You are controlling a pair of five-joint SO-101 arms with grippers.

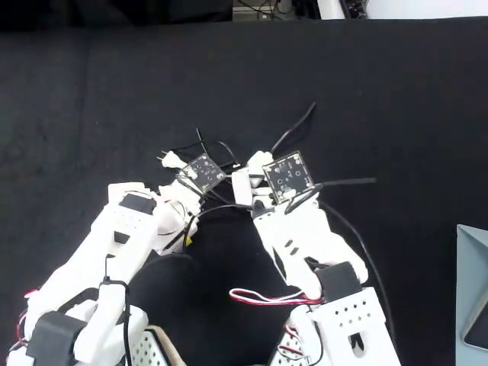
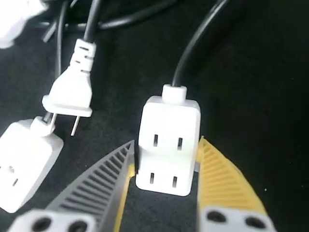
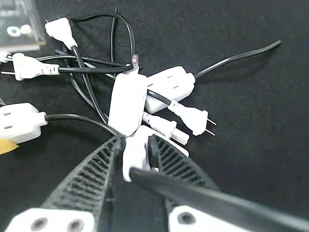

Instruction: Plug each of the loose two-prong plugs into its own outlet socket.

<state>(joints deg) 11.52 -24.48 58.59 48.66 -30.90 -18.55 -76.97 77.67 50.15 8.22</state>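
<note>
In the left wrist view my left gripper (image 2: 166, 144) is open around a white outlet socket (image 2: 168, 140), its slots facing up and its black cord leading away. Beside it a loose white plug (image 2: 70, 94) rests with its prongs at the edge of a second socket block (image 2: 24, 164). My right gripper (image 3: 136, 142) is shut on a white plug (image 3: 136, 155) with a thick black cord. That plug sits against the end of a long white socket block (image 3: 128, 104). More loose plugs (image 3: 193, 117) and another socket (image 3: 170, 81) lie tangled around it. From above, both arms meet over the cord pile (image 1: 229, 171).
Black cords (image 1: 293, 128) trail out from the pile across the black table (image 1: 396, 91). A grey-blue container (image 1: 474, 290) stands at the right edge. Red and white wires (image 1: 259, 297) hang by the right arm's base.
</note>
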